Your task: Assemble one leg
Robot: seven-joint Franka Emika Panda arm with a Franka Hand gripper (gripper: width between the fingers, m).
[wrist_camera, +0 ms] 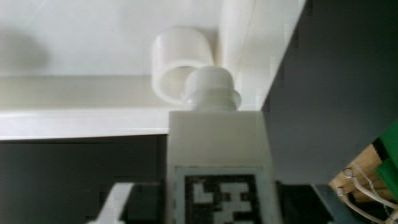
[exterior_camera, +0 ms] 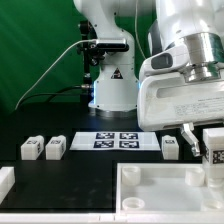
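At the exterior view's right, we see the gripper clamped on the leg, its round peg end at the corner socket of the tabletop, a spare leg resting beside the marker board.

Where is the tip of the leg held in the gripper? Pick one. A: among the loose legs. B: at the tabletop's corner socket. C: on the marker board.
B: the wrist view shows the leg, held by the gripper, with its tip at the round socket on the tabletop corner.
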